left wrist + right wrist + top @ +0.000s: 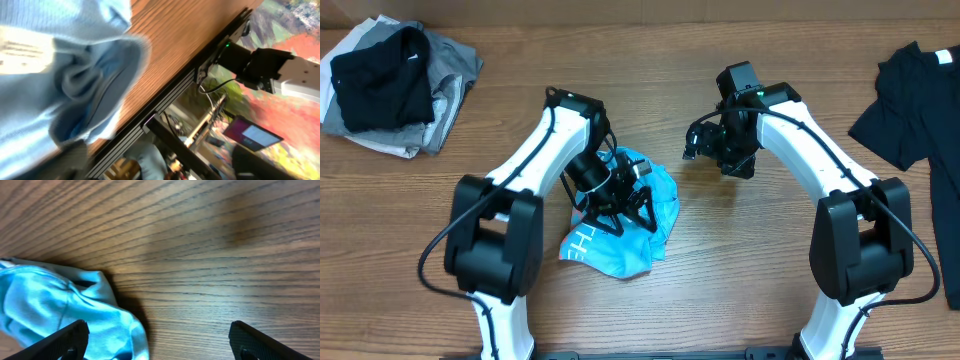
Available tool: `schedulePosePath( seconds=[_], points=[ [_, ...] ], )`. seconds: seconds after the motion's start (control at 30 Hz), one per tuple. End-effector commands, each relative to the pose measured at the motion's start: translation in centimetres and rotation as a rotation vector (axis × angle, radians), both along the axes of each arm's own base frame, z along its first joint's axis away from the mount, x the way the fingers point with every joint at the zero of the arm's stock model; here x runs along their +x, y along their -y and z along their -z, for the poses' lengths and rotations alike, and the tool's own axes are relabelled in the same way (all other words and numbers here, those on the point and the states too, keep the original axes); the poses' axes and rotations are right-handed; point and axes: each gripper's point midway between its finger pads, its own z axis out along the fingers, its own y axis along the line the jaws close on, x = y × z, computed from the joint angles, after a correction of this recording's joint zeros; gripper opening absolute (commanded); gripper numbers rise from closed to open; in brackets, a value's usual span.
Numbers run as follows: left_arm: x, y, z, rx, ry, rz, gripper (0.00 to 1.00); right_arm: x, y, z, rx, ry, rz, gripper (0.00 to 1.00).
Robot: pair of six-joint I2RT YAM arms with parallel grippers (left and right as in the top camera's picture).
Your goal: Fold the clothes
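Clothes pile (385, 85), black over grey and white, sits at far-left corner of table (750, 280). Light blue T-shirt (620, 250) lies crumpled left of centre. Left gripper (620, 212) is right on top of it, fingers spread over the cloth. Right gripper (702, 140) is just right of the shirt over bare wood, fingers wide apart, empty. Black garment (910, 100) lies at right edge.

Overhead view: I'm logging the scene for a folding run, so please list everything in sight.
light blue T-shirt: one, light blue with white print, crumpled at table centre
garment pile: one, black over grey and white, far left corner
black garment: one, black, spread at right edge
table: one, brown wood, beneath everything
left hand: one, black, open over that T-shirt
right hand: one, black, open above bare wood beside it
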Motion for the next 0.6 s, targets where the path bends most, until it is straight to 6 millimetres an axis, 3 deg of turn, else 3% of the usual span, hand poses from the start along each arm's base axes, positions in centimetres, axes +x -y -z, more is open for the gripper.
schedulePosePath(
  seconds=[0.0, 0.1, 0.27, 0.37, 0.43, 0.57],
  points=[
    [0.4, 0.4, -4.0, -0.069, 0.137, -0.001, 1.0, 1.2, -0.8, -2.1, 0.054, 0.05, -0.009, 0.94],
    [0.7, -0.1, -5.2, -0.084, 0.186, -0.021, 1.0, 0.9, -2.1, -2.7, 0.126, 0.055, -0.069, 0.93],
    [3.8, -2.8, -5.9, -0.056, 0.221, -0.197, 1.0, 0.3, -3.1, -3.6, 0.146, 0.051, -0.096, 0.93],
    [6.6, -6.7, -5.1, 0.031, 0.22, -0.367, 1.0, 0.2, -3.8, -4.2, 0.148, 0.071, -0.132, 0.91],
    [8.2, -10.4, -4.3, 0.12, 0.224, -0.487, 1.0, -0.1, -4.3, -4.6, 0.152, 0.082, -0.148, 0.89],
    [9.6, -17.2, -3.0, 0.27, 0.226, -0.658, 1.0, -1.1, -6.1, -5.0, 0.154, 0.102, -0.233, 0.86]
  ],
)
